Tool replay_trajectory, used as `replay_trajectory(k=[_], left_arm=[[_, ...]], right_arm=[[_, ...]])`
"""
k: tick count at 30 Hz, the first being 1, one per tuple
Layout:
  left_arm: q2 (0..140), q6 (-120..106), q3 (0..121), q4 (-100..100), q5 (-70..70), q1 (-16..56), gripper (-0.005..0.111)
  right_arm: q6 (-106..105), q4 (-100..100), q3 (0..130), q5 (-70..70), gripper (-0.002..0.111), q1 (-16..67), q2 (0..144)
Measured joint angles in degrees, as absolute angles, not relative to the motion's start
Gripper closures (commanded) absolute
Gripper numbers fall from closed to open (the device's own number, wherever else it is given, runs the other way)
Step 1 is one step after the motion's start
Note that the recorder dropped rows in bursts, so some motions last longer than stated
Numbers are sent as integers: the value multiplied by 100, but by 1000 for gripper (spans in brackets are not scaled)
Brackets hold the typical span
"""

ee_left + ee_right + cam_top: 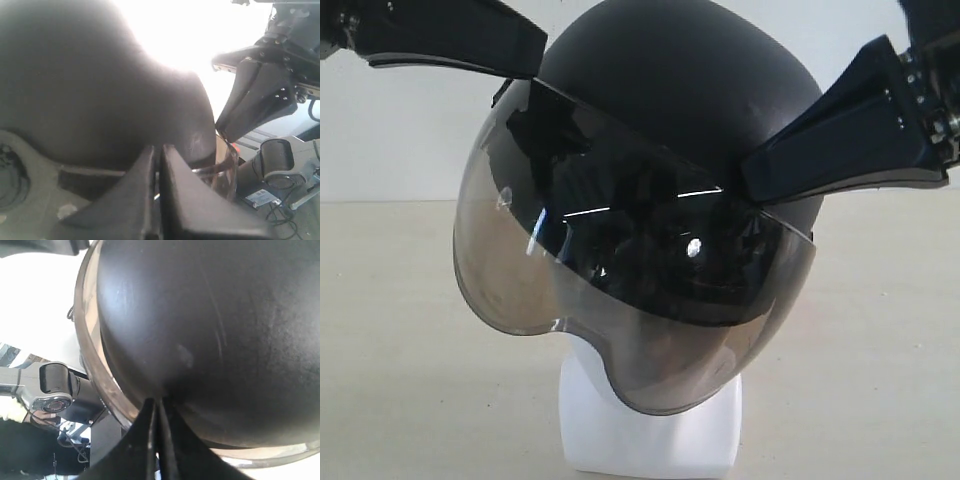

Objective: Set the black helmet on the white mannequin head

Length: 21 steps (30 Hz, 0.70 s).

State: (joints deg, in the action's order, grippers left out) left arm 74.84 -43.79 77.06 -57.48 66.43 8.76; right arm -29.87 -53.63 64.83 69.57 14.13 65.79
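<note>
The helmet (680, 90) takes up most of your exterior view. It sits dome-up over the head (650, 440), and its crown runs off the top edge. Its smoky visor (620, 300) hangs down in front and hides the face: you get dark reflections in its upper part, and the pale table and some white of the head or neck through its lower part. All you can see clearly of the head is the white neck block under the visor's lower rim. The block stands on the pale table (400, 380), with its base just inside the frame.

Both arms are cropped at the corners. Your right claw (760, 180) has its fingers pressed together, tips touching the helmet's side where the visor's upper edge meets the shell. Your left claw (532, 60) is also pressed together, with only a hairline slit between the fingers, and its tips rest against the helmet's other side. In the left wrist view the shell there is a dark blur, so you cannot tell whether anything is nipped in that slit.
</note>
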Motion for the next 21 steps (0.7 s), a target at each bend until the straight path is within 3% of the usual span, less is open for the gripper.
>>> replay_trajectory(k=[21], left_arm=[[7817, -3974, 8055, -4705, 6686, 876, 102]], right_arm=[[-2987, -5316, 6483, 6968, 109, 1413, 6579]])
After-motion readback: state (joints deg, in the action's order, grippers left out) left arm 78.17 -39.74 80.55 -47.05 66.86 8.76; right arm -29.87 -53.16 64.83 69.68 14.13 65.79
